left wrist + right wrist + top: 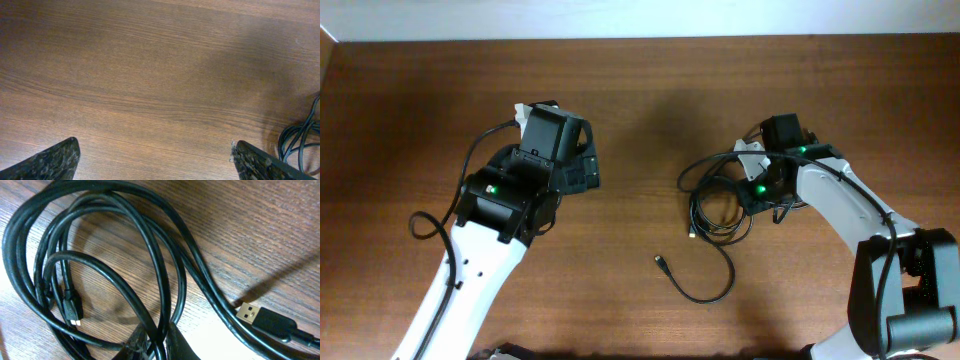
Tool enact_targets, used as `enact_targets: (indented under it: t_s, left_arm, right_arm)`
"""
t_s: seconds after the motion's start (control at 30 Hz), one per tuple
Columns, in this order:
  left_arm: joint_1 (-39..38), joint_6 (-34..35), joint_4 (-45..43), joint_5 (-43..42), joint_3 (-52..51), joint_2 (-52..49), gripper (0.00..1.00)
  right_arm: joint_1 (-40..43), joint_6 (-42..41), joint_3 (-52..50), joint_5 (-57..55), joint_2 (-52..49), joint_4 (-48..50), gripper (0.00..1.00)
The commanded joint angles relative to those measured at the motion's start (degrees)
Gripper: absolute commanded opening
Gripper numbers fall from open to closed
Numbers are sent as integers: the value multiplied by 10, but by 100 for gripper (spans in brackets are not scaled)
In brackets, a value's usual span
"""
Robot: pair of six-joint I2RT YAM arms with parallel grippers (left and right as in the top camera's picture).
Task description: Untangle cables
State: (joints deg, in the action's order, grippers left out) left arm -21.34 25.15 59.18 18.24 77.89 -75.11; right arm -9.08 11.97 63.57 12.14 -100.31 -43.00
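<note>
Ok, the bench [640, 90] is dark brown wood grain. A pale strip runs past the far edge; nothing else of the room is visible.

Left end effector [155, 167]: fingers [55, 160] spread wide, holding nothing and hovering over bare wood in the left half of the bench, clear of the tangle.

Right end effector [155, 347]: fingers [177, 345] drawn close together, with black strands running between them. It reads as pinching the cables [150, 260] at the side of the bundle nearest the right edge.

The cables lie in the right half of the bench, about midway between the far and near edges, as several overlapping loops. The loose strand [715, 285] curls out toward the near edge, and its plug end [660, 262] lies flat near the bench centre.

In the right wrist view, the gold-tipped USB plug [250, 314] rests on the wood just beside the loops. The small plug [74, 311] sits inside them, metal tip down.
</note>
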Motion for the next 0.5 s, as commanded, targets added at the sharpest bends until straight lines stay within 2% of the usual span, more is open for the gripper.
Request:
enact_targets:
  t_s: [0.0,0.17,0.2,0.33,0.47]
  left_arm:
    - [3,9,1,0,2,11,99]
    - [3,9,1,0,2,11,99]
    - [3,9,1,0,2,11,99]
    - [3,9,1,0,2,11,99]
    - [3,9,1,0,2,11,99]
  right_arm:
    - [2,0,34,7,-4,-10,13]
    - [2,0,38,7,-5,-42,17]
    - [2,0,38,7,-5,-54,22]
    - [2,1,35,7,-5,-75,22]
    - [2,0,-16,7,-5,-34,22]
